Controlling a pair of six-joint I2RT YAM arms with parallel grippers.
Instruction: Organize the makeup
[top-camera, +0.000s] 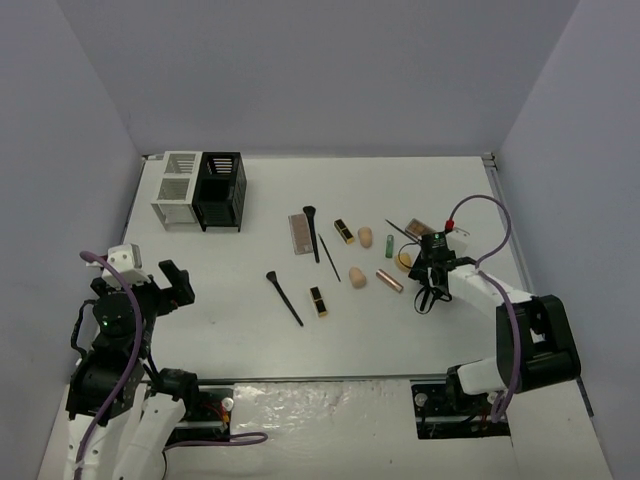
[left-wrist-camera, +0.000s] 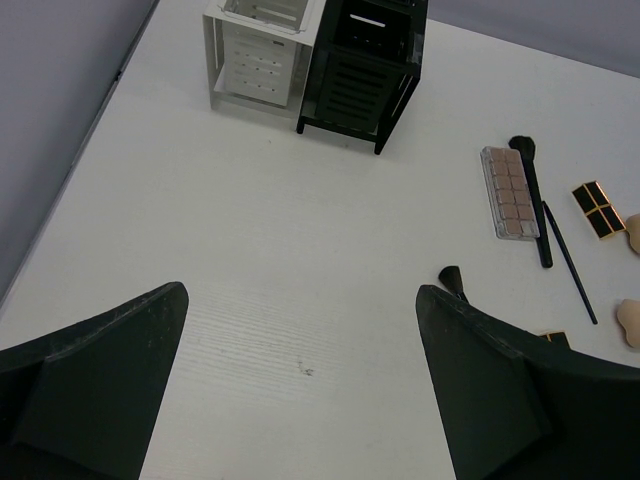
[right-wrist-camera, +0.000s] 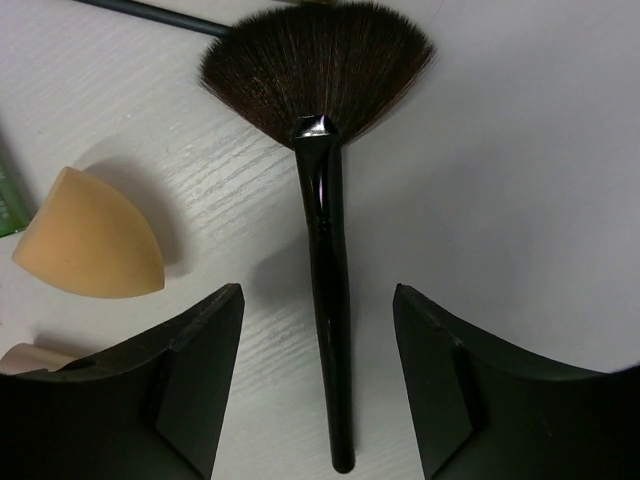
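A black fan brush (right-wrist-camera: 320, 100) lies on the white table, its handle running between the fingers of my open right gripper (right-wrist-camera: 318, 295), untouched. That gripper (top-camera: 427, 297) is low over the table's right side. A peach sponge (right-wrist-camera: 90, 245) and a green tube (right-wrist-camera: 8, 200) lie just left of it. Mid-table lie a palette (top-camera: 298, 232), thin black brushes (top-camera: 312, 232), black-and-gold lipsticks (top-camera: 319, 301), sponges (top-camera: 357, 278) and a rose-gold tube (top-camera: 389, 281). My left gripper (top-camera: 168, 284) is open and empty over bare table (left-wrist-camera: 300, 295).
A white slatted bin (top-camera: 178, 190) and a black one (top-camera: 220, 190) stand side by side at the back left; both also show in the left wrist view (left-wrist-camera: 255, 50). Another palette (top-camera: 417, 226) lies behind the right gripper. Grey walls surround the table.
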